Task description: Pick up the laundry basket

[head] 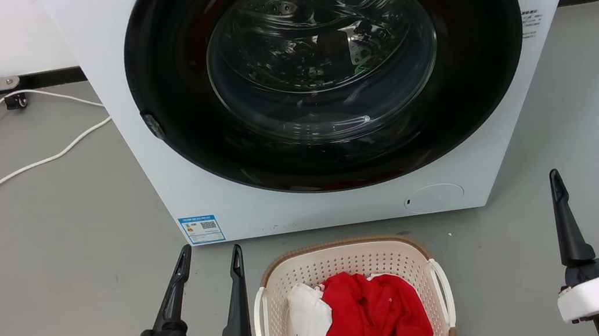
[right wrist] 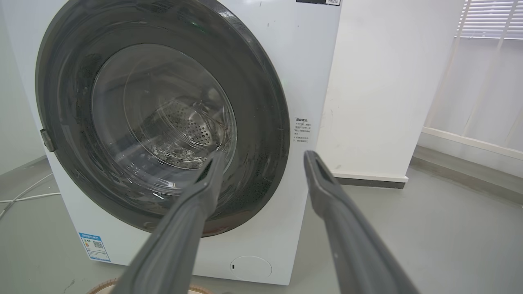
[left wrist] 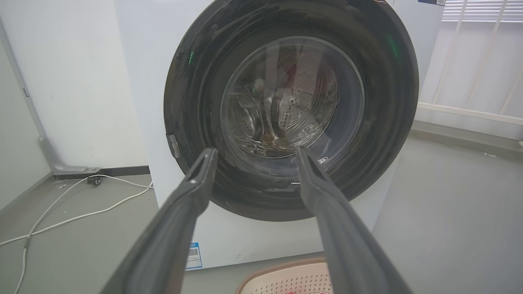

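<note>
Basket (head: 339, 244), front cropped, between left end effector (head: 211, 249) and right end effector (head: 580, 168), both released.

At six o'clock my head view cuts off the near end of the basket (head: 342, 263), and red clothes (head: 375, 312) hide its floor. The washer (head: 306, 212) loses its top at twelve; I can't read its sticker (head: 201, 229).

Matt cream plastic, perforated all over, on the laundry basket (head: 348, 263), with a brown woven-look rim and soft red cloth (head: 379, 315). The washing machine (head: 134, 156) shows smooth white panels, a glossy black door ring (head: 181, 120) and clear, reflective glass (head: 318, 54). The floor (head: 54, 255) looks smooth, dull grey.
</note>
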